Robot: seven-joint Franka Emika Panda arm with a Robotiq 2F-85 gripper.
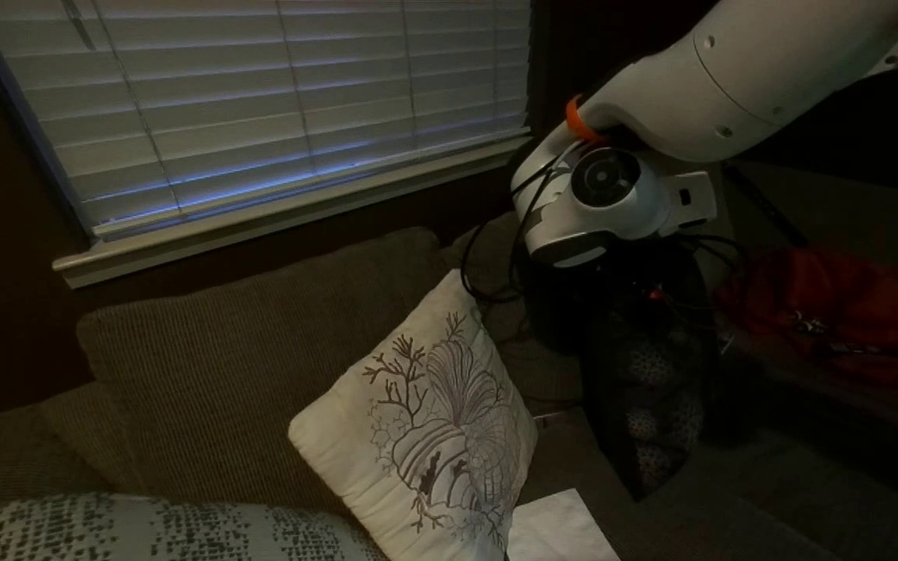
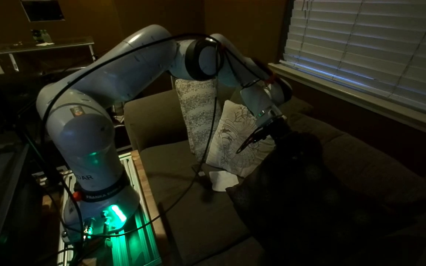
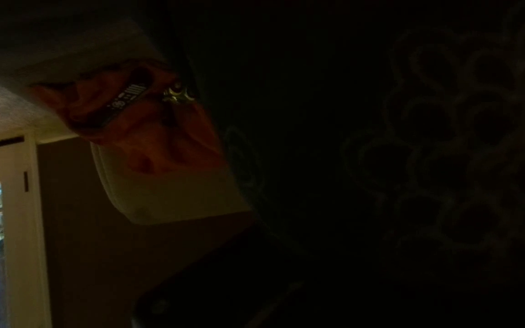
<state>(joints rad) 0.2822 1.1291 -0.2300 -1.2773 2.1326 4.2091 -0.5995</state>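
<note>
1. Gripper [image 2: 286, 136], black and angled downward, is right at the upper end of the dark pillow [image 1: 648, 417]. Its fingers are closed on it.
2. In both exterior views the dark pillow lies between five and six o'clock from the gripper, pale flower motifs on its face; whether its lowest corner touches the sofa [image 1: 246, 374] is too dim to tell. In the wrist view it fills the right side, flower outlines towards three o'clock.
3. In an exterior view, at nine o'clock from it, a white pillow [image 1: 449, 436] embroidered with shells and coral-like branches leans on the sofa back, tipped onto a corner.
4. At seven o'clock from the dark pillow there, a white sheet [image 1: 562, 530] lies on the sofa seat — paper or cloth, unclear.
5. At two o'clock there, a red cloth [image 1: 885, 304] bears a small shiny thing [image 3: 179, 93] and a dark strip [image 3: 126, 98].
6. A speckled pillow [image 2: 198, 118] stands at ten o'clock from the white pillow in an exterior view.
</note>
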